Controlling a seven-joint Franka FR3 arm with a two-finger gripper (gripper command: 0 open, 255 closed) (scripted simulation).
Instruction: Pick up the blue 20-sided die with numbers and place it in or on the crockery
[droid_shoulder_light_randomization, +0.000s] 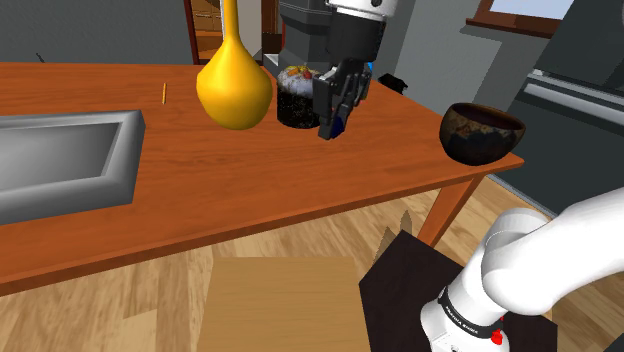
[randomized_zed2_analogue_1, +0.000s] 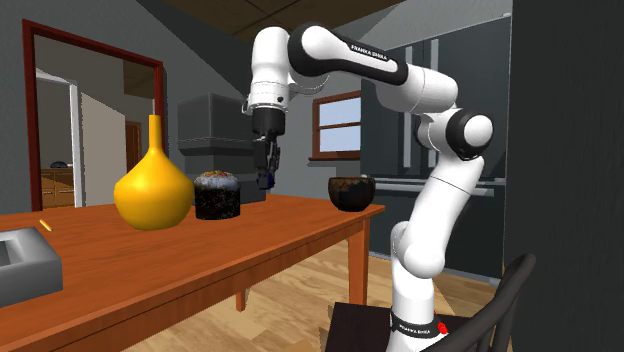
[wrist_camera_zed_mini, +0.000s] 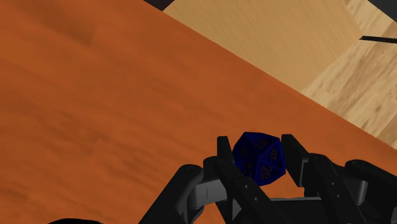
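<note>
While the gripper (droid_shoulder_light_randomization: 334, 118) is clenched on the blue die (wrist_camera_zed_mini: 257, 157), with one black finger pressed to each side of it, the die hangs in the air above the orange-brown worktop (droid_shoulder_light_randomization: 250, 190) and touches nothing else. What the coming move turns on, as I judge it, is where the dark bowl (droid_shoulder_light_randomization: 482, 147) lies from the gripper: off to the shoulder view's right, well apart, close to the worktop's corner, and lower than the die. In the second exterior view the bowl (randomized_zed2_analogue_1: 351, 196) likewise sits to the right of the gripper (randomized_zed2_analogue_1: 265, 178), with bare worktop between them, so a sideways carry followed by a descent over the rim seems called for. Just beside the gripper on the other side stands a dark round cake (droid_shoulder_light_randomization: 297, 98), and beyond it a yellow vase (droid_shoulder_light_randomization: 234, 85); neither lies on the way to the bowl. On the die, the number 20 can be read on the face turned to the wrist camera, and the arm (randomized_zed2_analogue_1: 365, 52) carries FRANKA lettering along its upper link.
</note>
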